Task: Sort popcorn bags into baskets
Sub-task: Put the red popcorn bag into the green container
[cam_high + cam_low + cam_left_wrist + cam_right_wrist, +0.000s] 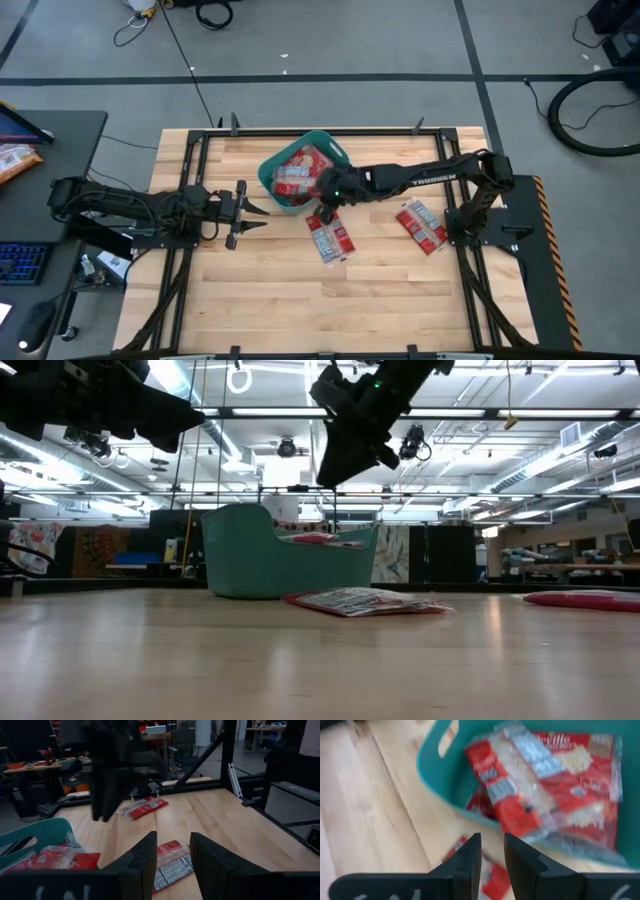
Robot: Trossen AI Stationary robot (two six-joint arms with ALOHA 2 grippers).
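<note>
We find the right claw (pixel 325 200) in the air at the tub's (pixel 335 152) near rim, toward the middle of the bench (pixel 400 310). Its fingers stand a narrow gap apart and hold nothing; the right wrist view shows bare space between them, with the tub and its packets beyond. The left claw (pixel 262 212) waits left of the tub, over the bench's left half, fingers parted and empty.

We judge the step in hand to be the interval between a drop and the next pick: the right claw is empty by the tub, and a loose bag lies close below. The nearest bag lies flat on the bench just beside and below the right claw, toward the front edge; it is a single bag, lying alone. The next move calls for a descent onto this bag with the fingers opened wider. The packets are flat and slick, so the grip will need to take an edge.

A further bag lies toward the right edge, well apart from the tub.

The tub sits near the back edge, centre. It holds several red bags (pixel 295 172), stacked unevenly; the low view shows one standing above the rim. We cannot count them.
</note>
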